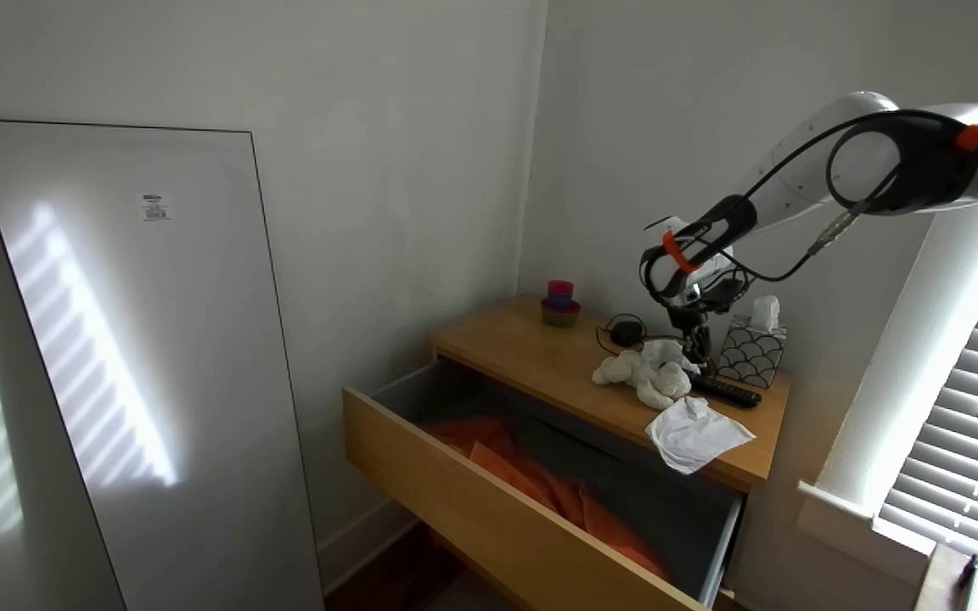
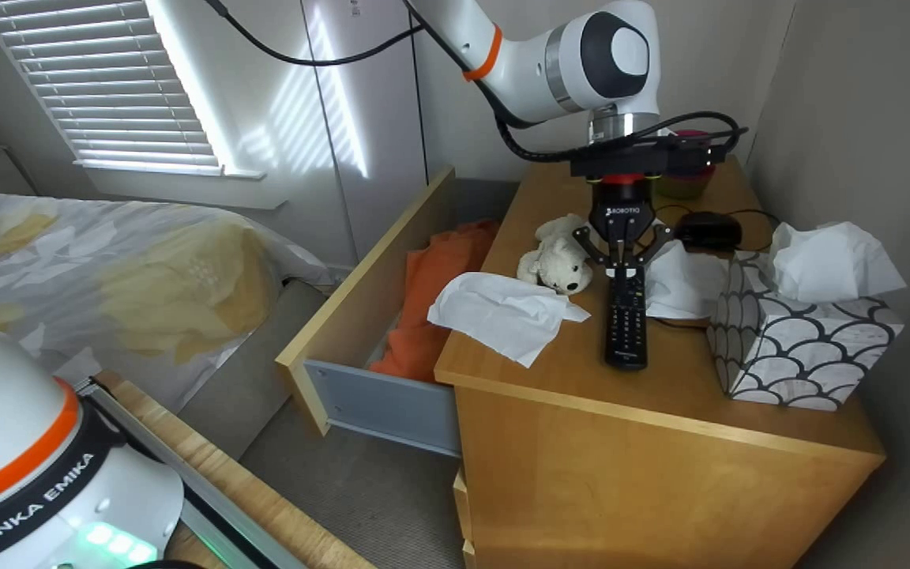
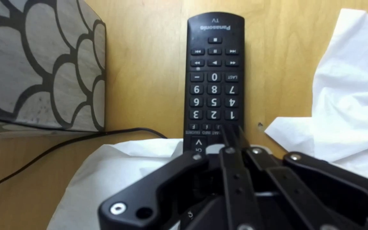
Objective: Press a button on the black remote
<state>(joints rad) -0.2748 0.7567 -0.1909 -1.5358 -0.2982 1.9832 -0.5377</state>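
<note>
The black Panasonic TV remote [image 3: 215, 76] lies flat, buttons up, on the wooden dresser top. It shows in both exterior views [image 1: 731, 392] [image 2: 626, 336]. My gripper [image 3: 233, 129] points down over the remote, with its fingers together and nothing between them. In the wrist view the fingertips overlap the small button row under the number keys, on the side of the 1 key. The gripper also stands over the remote in both exterior views [image 1: 696, 356] [image 2: 626, 288]. I cannot tell whether the tips touch a button. The fingers and linkage hide the remote's other end.
A patterned tissue box [image 2: 810, 356] stands beside the remote. A white plush bear [image 2: 564, 261], a tissue [image 2: 506, 312] and another tissue [image 2: 684, 276] lie close by. A black corded device [image 2: 708, 231] and stacked cups [image 1: 559, 304] are farther back. The drawer [image 1: 489, 501] is open, holding orange cloth.
</note>
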